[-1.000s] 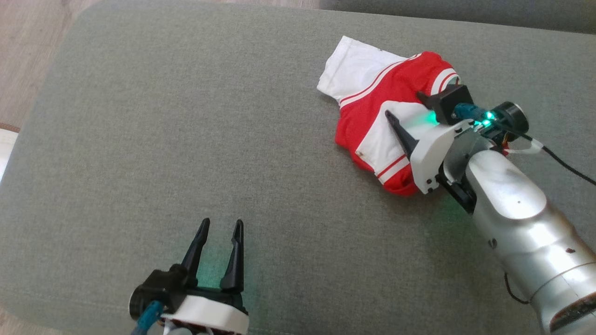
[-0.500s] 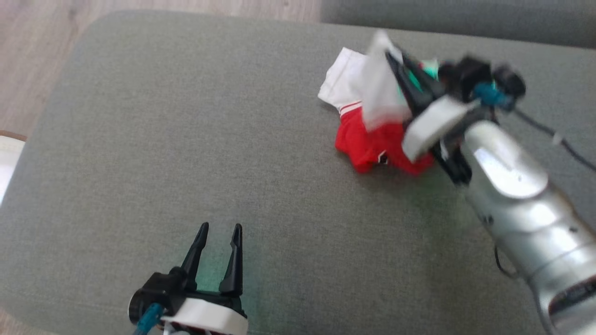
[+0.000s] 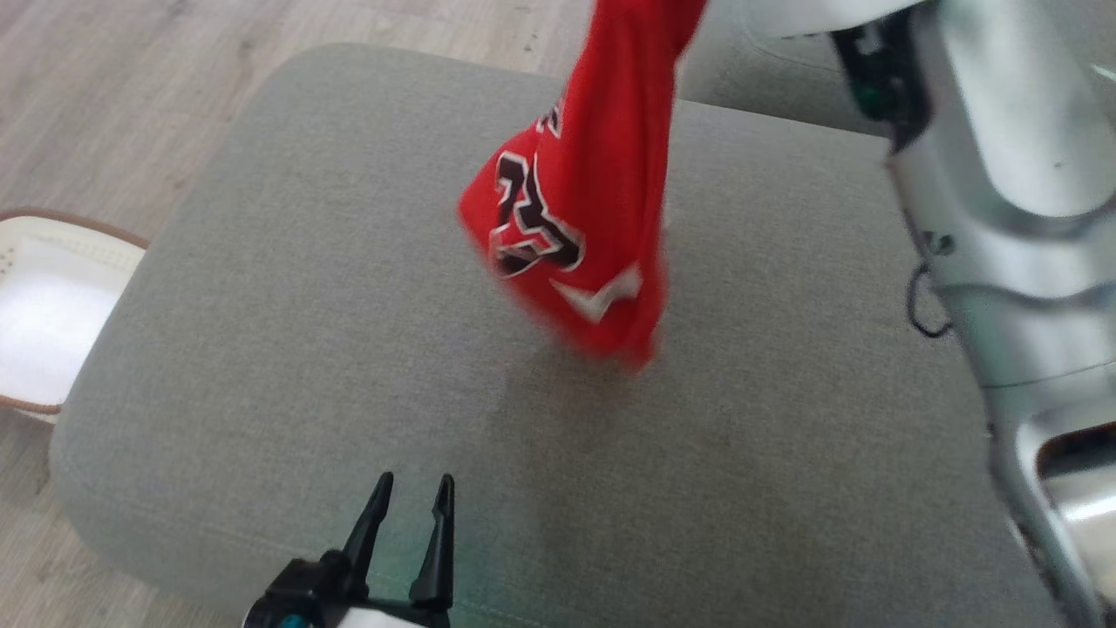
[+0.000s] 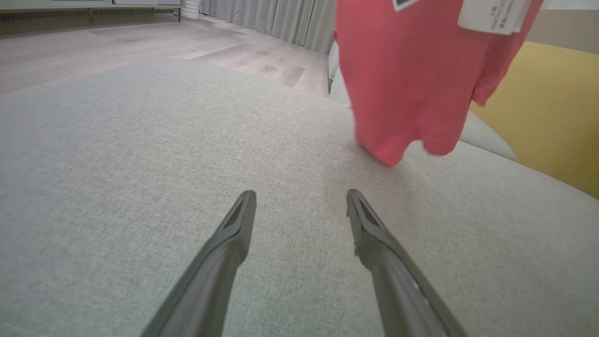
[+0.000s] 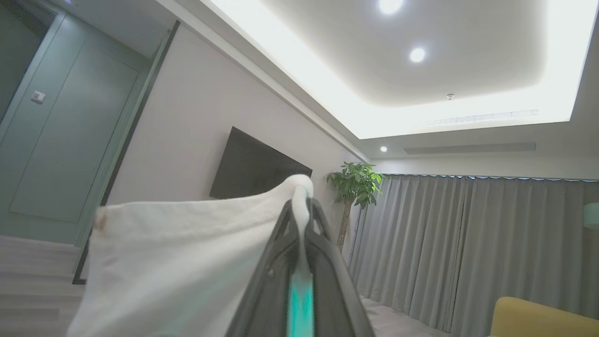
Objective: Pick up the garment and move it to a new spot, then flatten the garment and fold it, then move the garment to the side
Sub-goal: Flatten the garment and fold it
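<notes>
Surface: a grey woven cushion (image 3: 261,366) with rounded corners. Pale wood floor (image 3: 105,96) lies beyond its left and far edges.
Room: from my right wrist, grey curtains (image 5: 468,252), a potted plant (image 5: 354,183), a dark wall screen (image 5: 255,168) and lit ceiling spots.
Garment: the red garment (image 3: 593,192) hangs bunched in the air over the cushion's far middle. Its low tip is close to the fabric, but I cannot tell whether it touches.
Right jaws: pinched tight on a white fold of the garment and raised high.
Left jaws: spread wide, low over the cushion's near edge, with my left fingers (image 3: 436,541) pointing at the garment.
Head view gives: a black-and-white number on the red cloth, and a pale brown-rimmed object (image 3: 44,314) on the floor at left.
Left wrist gives: a white tag (image 4: 493,14) on the cloth and a yellow seat (image 4: 557,112) behind.
Open room: a broad stretch of cushion lies between my left fingers and the garment. My silver right arm (image 3: 1003,218) stands along the right side.
</notes>
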{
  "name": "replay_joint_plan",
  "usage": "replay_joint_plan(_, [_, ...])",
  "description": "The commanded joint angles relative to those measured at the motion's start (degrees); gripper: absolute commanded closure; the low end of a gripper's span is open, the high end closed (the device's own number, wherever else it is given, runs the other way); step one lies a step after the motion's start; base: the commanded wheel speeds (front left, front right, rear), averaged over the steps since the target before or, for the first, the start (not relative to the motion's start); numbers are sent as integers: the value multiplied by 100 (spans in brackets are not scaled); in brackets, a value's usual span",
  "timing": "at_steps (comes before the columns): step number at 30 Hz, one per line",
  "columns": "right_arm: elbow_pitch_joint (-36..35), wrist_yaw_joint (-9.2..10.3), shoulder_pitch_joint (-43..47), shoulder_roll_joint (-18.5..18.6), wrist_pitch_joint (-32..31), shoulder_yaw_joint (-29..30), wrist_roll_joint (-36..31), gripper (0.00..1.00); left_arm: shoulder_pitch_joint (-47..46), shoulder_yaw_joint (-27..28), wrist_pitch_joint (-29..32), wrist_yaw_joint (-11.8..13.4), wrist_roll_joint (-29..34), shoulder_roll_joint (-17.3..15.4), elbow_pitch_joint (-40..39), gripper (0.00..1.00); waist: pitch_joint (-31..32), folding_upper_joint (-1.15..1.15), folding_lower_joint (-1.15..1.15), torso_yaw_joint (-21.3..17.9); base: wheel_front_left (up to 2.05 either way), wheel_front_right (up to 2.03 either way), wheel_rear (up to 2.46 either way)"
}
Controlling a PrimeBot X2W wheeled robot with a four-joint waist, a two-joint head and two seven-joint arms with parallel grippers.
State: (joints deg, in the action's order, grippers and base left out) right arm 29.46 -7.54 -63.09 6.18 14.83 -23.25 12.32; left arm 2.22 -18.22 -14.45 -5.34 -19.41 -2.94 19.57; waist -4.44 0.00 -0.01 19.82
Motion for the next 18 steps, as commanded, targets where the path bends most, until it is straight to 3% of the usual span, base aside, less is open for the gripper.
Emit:
replay_joint_plan(1, [-47,5,-65,31,16,128,-65,100,-100,216,-55,-25,30,6,-162,0,28,0,1,46,0,0,0])
replay_joint_plan(5, [186,5,335,591,16,643,-324,100,-51,298,-55,-20,6,6,-206,0,-26,0,1,-31,0,0,0])
replay_joint_plan(10, [418,5,1506,1241,17,1096,-463,100,-61,363,-55,-10,-1,6,-242,0,-82,0,1,-344,0,0,0])
replay_joint_plan(11, [450,5,1796,1334,17,1208,-455,82,-84,363,-55,-13,4,6,-248,0,-91,0,1,-413,0,0,0])
replay_joint_plan(12, [467,5,2103,1401,17,1337,-434,34,-109,366,-55,-15,7,6,-257,0,-94,0,1,-483,0,0,0])
replay_joint_plan(13, [453,5,2405,1443,17,1509,-382,0,-136,365,-55,-17,9,6,-265,0,-100,0,1,-549,0,0,0])
replay_joint_plan(18, [37,5,3837,1308,17,2294,-240,0,-263,352,-55,-30,3,6,-284,0,-133,0,1,-916,0,0,0])
